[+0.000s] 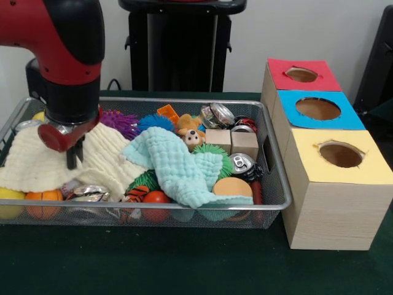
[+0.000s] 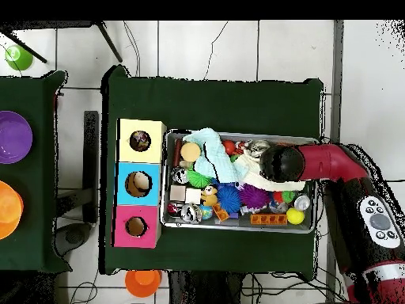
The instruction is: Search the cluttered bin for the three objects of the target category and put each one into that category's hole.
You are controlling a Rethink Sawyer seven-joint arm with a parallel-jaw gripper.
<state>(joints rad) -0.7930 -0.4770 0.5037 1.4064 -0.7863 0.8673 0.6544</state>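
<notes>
One red and black arm (image 1: 58, 55) down from above over the left end (front view) of the wide shallow silver wire-mesh basket (image 1: 270, 132), gripper (image 1: 72, 153) low on the large plain cream cloth (image 1: 37, 163); dark tips touching or just above the fabric, cannot tell how far apart they stand or whether anything is held. Little free room inside the basket: clutter packed rim to rim, mesh wall close only on the left (front view) of the gripper's end. Large mint-green waffle cloth (image 1: 178, 166) draped across the middle, spilling toward the front rim. Around it: purple spiky ball (image 1: 120, 121), blue spiky ball (image 1: 155, 121), small tan plush animal (image 1: 191, 136), two pale wooden cubes (image 1: 232, 141), crushed silver cans (image 1: 216, 114), orange balls (image 1: 43, 203) at the front left corner. No ruffled red-blue-yellow-white cloth bundles made out in the basket in either view; may lie under the cloths, cannot tell. Row of three pale wooden boxes just beside the basket's right end, narrow gap between: red-topped box (image 1: 301, 77) farthest back, blue-topped box (image 1: 319, 110) in the middle, yellow-topped box (image 1: 334, 184) nearest the camera. Round hole (image 1: 341, 155) in the yellow top open, edge slightly ragged; overhead view shows something small and patterned inside this hole (image 2: 141, 141), detail too small to tell. Green table cover (image 1: 184, 264) bare in front of basket and boxes.
</notes>
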